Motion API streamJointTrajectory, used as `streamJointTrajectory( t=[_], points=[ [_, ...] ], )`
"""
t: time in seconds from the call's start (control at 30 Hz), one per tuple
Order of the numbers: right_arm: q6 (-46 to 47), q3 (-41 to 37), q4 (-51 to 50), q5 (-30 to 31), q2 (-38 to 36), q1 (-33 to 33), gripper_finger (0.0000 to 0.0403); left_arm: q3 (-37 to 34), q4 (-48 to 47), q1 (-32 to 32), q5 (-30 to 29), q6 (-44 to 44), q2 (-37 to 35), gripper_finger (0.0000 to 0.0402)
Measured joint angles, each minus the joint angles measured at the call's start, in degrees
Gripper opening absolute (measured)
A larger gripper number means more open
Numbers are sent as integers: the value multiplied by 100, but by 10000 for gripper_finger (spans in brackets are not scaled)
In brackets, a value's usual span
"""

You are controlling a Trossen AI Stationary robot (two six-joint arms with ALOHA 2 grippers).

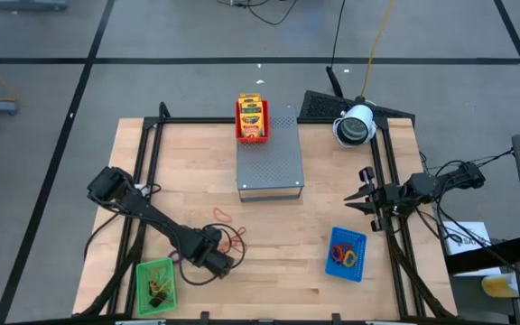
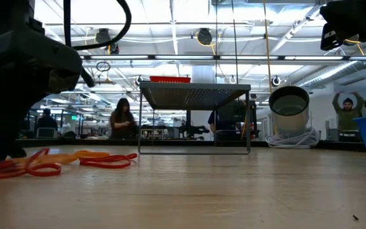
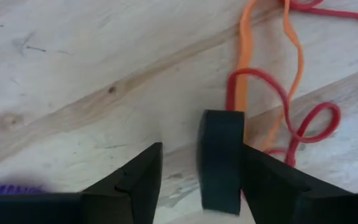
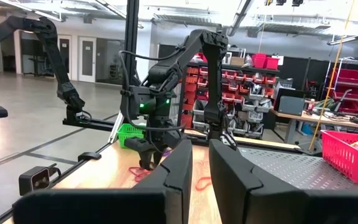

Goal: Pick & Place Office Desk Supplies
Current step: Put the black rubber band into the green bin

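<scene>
Two dark arms work over the pale wooden table [image 1: 269, 262]. Farthest left, a green mesh tray [image 1: 155, 283] with small dark clips [image 1: 159, 289] in it sits at the near corner. Just beside it the left gripper [image 1: 225, 263] is down low at the tabletop, its fingers [image 3: 221, 158] parted and a dark block between them; one finger tip rests right against a tangle of thin red and orange rubber-band loops [image 3: 272, 106] lying loose on the wood. In the middle stands a big grey perforated metal box [image 1: 270, 158], with a red mesh tray [image 1: 251, 122] holding yellow-and-green crayon packets [image 1: 252, 115] on its far end. Further right, a blue mesh tray [image 1: 347, 254] holds more coloured bands [image 1: 345, 255]. At the right edge the right gripper [image 1: 361, 197] hangs above the table, well apart from everything, its fingers [image 4: 229, 171] drawn nearly together and empty.
</scene>
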Motion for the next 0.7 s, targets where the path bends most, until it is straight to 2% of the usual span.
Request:
streamJointTrajectory(
  t=[0.13, 0.33, 0.37, 0.53, 0.7],
  points=[
    [0, 0, 0, 0, 2, 0, 45, -103, 253, 0, 10, 17, -11, 155],
    [1, 0, 0, 0, 1, 1, 45, -103, 314, 7, 120, 68, -11, 26],
    [2, 0, 0, 0, 1, 0, 45, -103, 336, 7, 152, 83, -11, 15],
    [0, 0, 0, 0, 2, 0, 45, -106, 444, 11, 287, 99, -21, 23],
    [1, 0, 0, 0, 2, 1, 45, -115, 535, -4, 424, 104, -179, 8]
  ],
)
